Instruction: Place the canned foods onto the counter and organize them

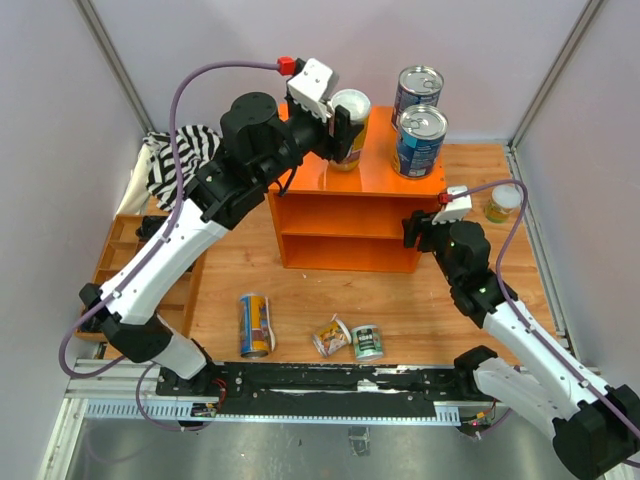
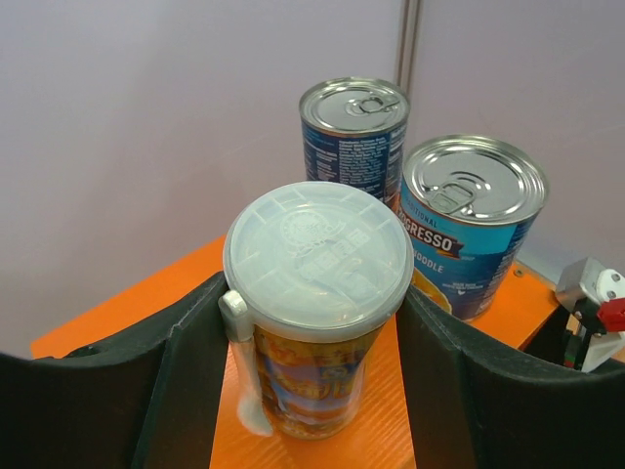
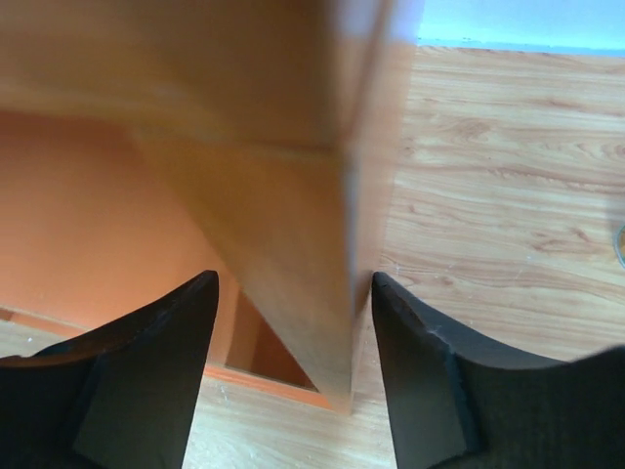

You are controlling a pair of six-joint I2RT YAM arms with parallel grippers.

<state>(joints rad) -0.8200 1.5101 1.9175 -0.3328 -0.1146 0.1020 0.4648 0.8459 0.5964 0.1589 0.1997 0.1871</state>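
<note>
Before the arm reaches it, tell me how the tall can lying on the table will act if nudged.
The tall can lies on its side, so a sideways nudge would probably roll it across the table. Its wall looks rigid, so a grip likely won't dent it. The smooth label may slip a little.

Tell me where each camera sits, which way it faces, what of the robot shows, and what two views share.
Top external: above and behind the robot, looking down at the table and orange counter; both arms show.
Left wrist: on the left arm, looking past the left gripper's fingers at the tall can they clamp, two blue cans behind.
Right wrist: on the right arm, looking past the right gripper's open fingers at the counter's corner and the table.
Shared: top and left wrist both show the three cans on the counter.
</note>
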